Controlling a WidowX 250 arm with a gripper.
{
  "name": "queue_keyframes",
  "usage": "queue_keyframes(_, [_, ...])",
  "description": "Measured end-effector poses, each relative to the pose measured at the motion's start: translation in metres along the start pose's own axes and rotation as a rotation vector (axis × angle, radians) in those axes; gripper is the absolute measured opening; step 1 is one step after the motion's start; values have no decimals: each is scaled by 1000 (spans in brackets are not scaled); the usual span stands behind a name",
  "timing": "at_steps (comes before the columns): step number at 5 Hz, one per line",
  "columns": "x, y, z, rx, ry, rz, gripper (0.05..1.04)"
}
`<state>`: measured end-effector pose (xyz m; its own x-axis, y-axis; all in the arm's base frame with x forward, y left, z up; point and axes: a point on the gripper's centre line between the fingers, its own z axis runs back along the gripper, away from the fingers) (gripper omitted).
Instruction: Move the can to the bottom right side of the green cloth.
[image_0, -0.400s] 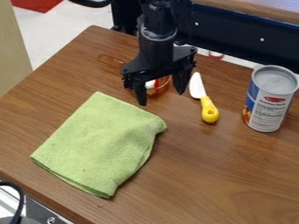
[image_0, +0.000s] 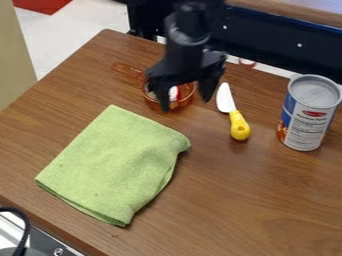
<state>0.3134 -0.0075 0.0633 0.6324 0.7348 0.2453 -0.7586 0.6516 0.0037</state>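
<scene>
- Can (image_0: 310, 112) must go to the btm rt side of the green cloth (image_0: 113, 165), which lies flat, nearest us.
- Can now: stands up on the far rt of the desk (image_0: 247, 200), well apart from the cloth. It hasn't moved, so the job is still all to do.
- Knife w/ yellow handle (image_0: 239, 126): btwn can and pan; might get bumped.
- Clear orange pan (image_0: 177, 106): behind the cloth, w/ a red and white thing (image_0: 175, 93) in it.
- Hand (image_0: 186, 105): just went up/back a bit over the pan. Fingers apart, got nothing. Prob needs to go rt to the can next.
</scene>
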Motion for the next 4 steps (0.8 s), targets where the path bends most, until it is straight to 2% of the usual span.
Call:
queue_keyframes(1, [8,-36,6,-29,-73,-121,1001])
queue_keyframes(2, [11,-69,11,-52,-110,-243,1001])
queue_keyframes(4, [6,-128,25,-178,-152,-340,1000])
